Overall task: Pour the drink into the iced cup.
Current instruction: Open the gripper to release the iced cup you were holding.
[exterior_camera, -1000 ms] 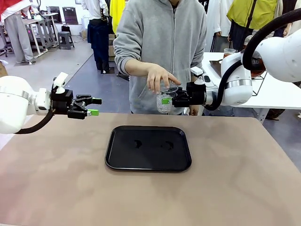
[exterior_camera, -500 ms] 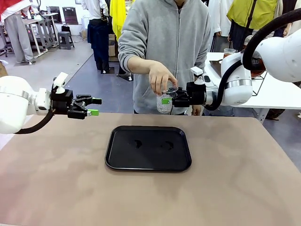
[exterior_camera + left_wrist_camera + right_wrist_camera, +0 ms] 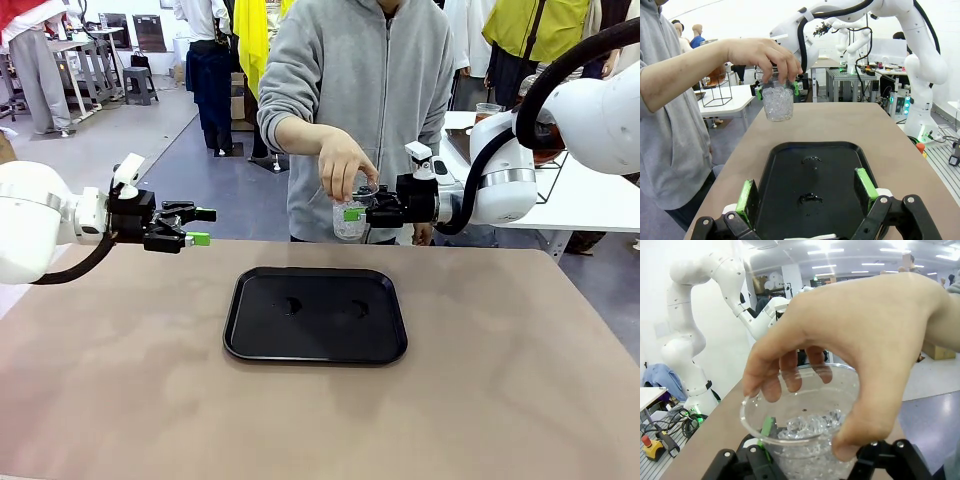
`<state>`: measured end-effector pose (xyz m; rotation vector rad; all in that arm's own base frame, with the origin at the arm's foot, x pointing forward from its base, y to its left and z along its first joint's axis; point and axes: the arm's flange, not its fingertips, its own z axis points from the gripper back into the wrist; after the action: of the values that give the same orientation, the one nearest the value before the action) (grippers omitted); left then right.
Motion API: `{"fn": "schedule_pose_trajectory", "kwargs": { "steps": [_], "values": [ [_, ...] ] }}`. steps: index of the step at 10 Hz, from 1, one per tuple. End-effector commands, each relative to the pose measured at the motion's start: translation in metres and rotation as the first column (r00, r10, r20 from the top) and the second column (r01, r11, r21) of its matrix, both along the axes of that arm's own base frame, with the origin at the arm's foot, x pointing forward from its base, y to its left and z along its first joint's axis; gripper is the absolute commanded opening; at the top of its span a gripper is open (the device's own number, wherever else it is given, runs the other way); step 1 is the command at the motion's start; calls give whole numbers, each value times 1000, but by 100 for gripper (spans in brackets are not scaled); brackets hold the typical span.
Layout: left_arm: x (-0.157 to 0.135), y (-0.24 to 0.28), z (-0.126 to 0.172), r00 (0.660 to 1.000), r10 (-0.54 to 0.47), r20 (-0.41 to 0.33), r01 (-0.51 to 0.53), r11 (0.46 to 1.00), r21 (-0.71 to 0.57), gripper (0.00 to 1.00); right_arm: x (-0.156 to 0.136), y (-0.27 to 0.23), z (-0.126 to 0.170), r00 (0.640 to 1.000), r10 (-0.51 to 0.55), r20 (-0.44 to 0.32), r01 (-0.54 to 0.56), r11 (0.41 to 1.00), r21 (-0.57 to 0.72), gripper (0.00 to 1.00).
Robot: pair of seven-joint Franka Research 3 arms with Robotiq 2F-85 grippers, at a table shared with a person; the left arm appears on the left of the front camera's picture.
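Person's hand [image 3: 343, 162] gripping the iced cup [image 3: 350, 215] by its rim, frame centre

Right gripper [image 3: 356, 212] fingers are sitting around the cup, whether pinching it I cannot tell; left gripper [image 3: 202, 226] is hovering at frame left, fingers spread; black tray [image 3: 315, 314] is lying on the worktop [image 3: 120, 380].

Clear plastic cup [image 3: 350, 215] with whitish ice, held from above by person's hand [image 3: 343, 165] in a plain grey hoodie sleeve [image 3: 295, 90]; glossy black tray [image 3: 315, 313] with small wet glints on a flat tan-brown table [image 3: 120, 380]. Both arms white; left gripper [image 3: 204, 226] black with bright green pads, right gripper [image 3: 352, 212] black with a green pad showing against the cup. Background: white side table [image 3: 590, 195] with amber-brown drink [image 3: 545, 140] in a clear jar on a black wire stand, grey floor [image 3: 120, 140].
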<state>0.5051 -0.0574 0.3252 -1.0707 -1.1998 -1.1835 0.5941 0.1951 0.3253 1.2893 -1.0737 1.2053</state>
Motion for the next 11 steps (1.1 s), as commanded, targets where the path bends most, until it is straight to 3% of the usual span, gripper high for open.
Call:
{"fn": "schedule_pose_trajectory", "kwargs": {
  "steps": [1, 8, 9, 11],
  "values": [
    [-1, -1, 3, 1000, 3, -10, -3, 1000, 7, 100, -2, 1, 4, 1000, 0, 5, 0, 1000, 2, 76],
    [-1, -1, 3, 1000, 3, -10, -3, 1000, 7, 100, 0, 0, 0, 1000, 0, 0, 0, 1000, 0, 76],
    [-1, -1, 3, 1000, 3, -10, -3, 1000, 7, 100, 0, -2, 1, 1000, -2, -15, 2, 1000, 4, 96],
    [-1, -1, 3, 1000, 3, -10, -3, 1000, 7, 100, 0, -14, 2, 999, -16, -32, 16, 1000, -3, 100]
  ]
}}
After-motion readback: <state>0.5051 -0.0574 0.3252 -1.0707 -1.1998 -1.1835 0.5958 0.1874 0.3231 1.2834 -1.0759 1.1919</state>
